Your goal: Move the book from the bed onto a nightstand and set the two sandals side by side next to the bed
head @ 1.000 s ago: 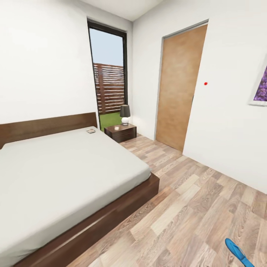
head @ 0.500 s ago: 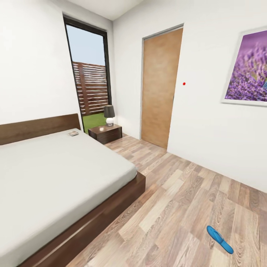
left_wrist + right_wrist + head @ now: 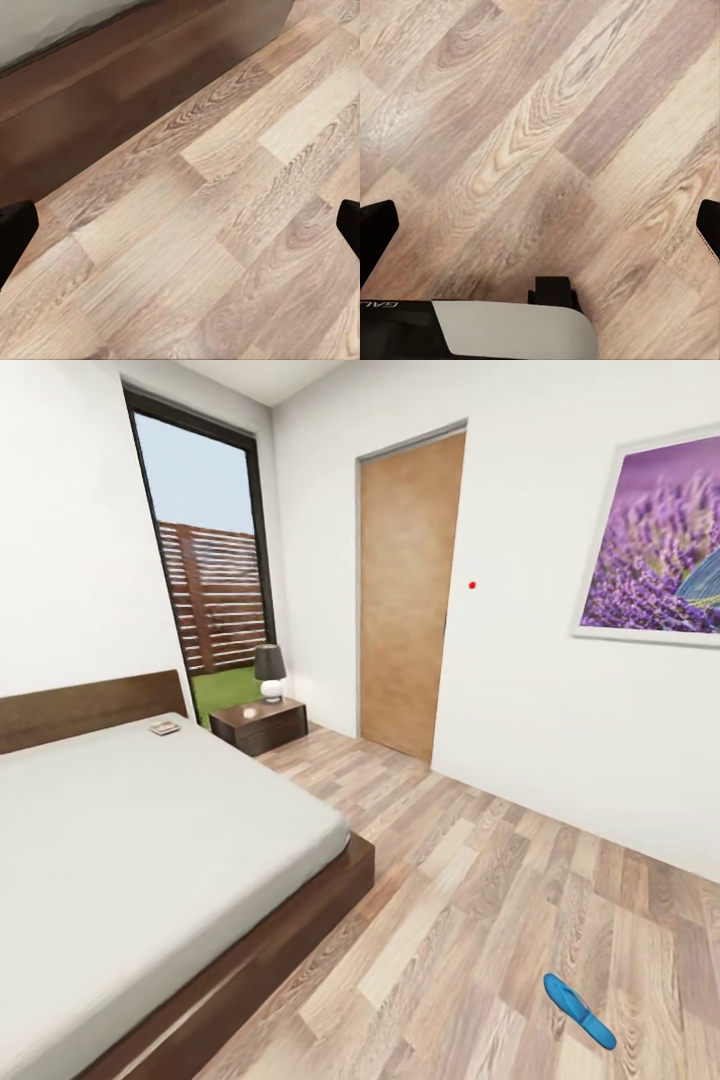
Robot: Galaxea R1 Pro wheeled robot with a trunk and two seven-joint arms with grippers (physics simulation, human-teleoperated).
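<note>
The book (image 3: pixel 165 728) lies on the bed (image 3: pixel 150 840) at 9 o'clock, near the nightstand (image 3: pixel 258 724). 1 sandal (image 3: pixel 578 1010) rests on the floor (image 3: pixel 480 900) at 5 o'clock. Left tool (image 3: pixel 180 225) and right tool (image 3: pixel 540 225) are both spread wide, released.

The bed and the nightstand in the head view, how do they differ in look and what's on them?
The bed is large and low, topped by a pale grey mattress; the nightstand is a far smaller boxy cabinet with drawer fronts. The bed carries the small book near its headboard; the nightstand carries a lamp with a dark shade. The bed fills the near left of the room; the nightstand stands farther off by the window. Both are dark brown wood and stand on the plank floor.
</note>
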